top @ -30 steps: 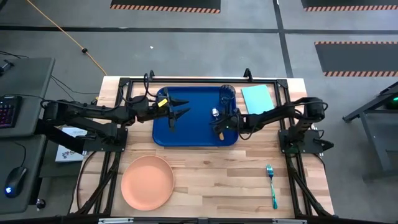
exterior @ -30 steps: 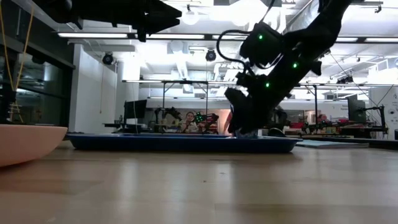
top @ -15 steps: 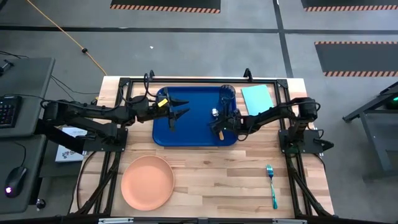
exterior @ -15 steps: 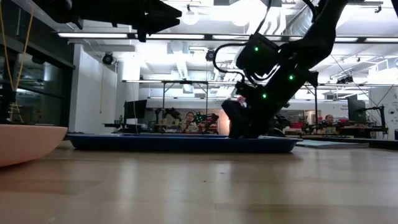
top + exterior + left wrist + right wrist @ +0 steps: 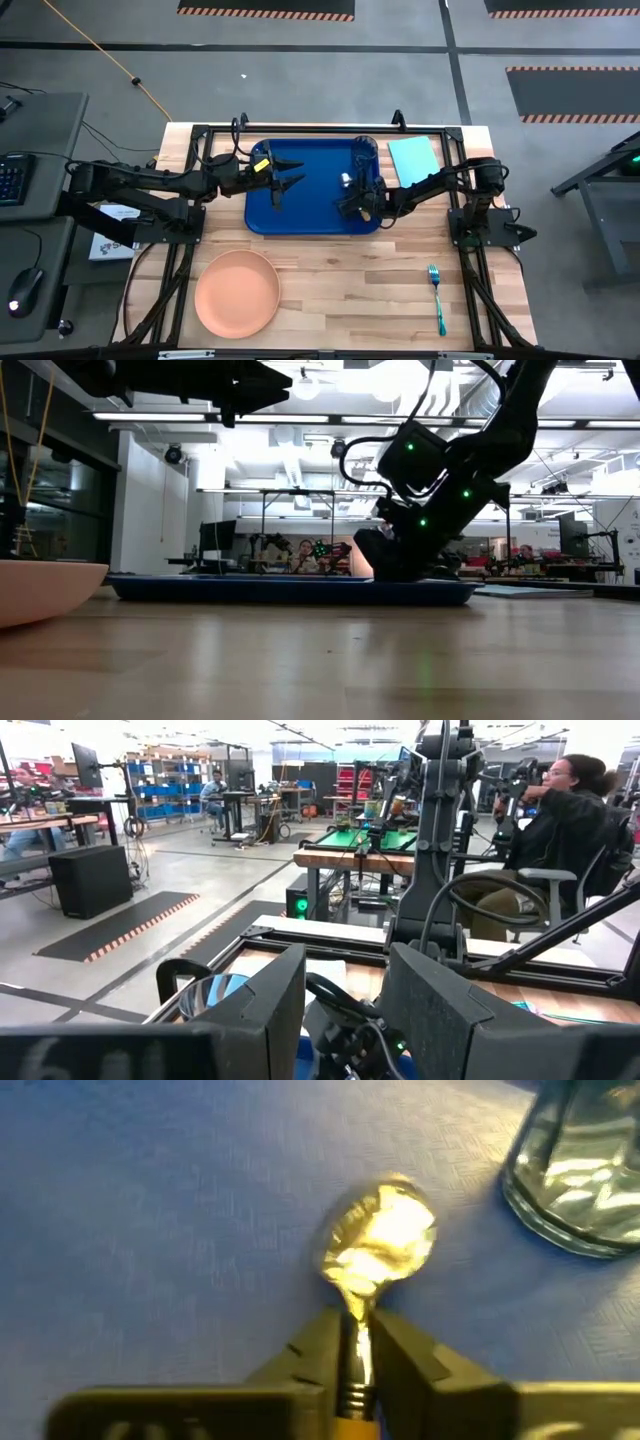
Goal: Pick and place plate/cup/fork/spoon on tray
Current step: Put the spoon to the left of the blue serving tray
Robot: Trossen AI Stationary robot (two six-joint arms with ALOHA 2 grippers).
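Your right gripper [image 5: 357, 1342] pinches the spoon [image 5: 378, 1245] by its handle, bowl pointing straight ahead of the fingertips, low over the tray [image 5: 150, 1200], the cup [image 5: 585, 1165] just beside

Wooden table [image 5: 340, 280]: tray [image 5: 300, 215], plate [image 5: 237, 292], fork [image 5: 437, 298], teal sheet [image 5: 413, 158].

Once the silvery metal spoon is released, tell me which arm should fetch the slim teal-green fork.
Right. The slim teal-green fork lies at the table's right front, on the right arm's side. The right gripper grips the silvery metal spoon over the dark-blue rectangular tray; the left gripper hovers farther away.
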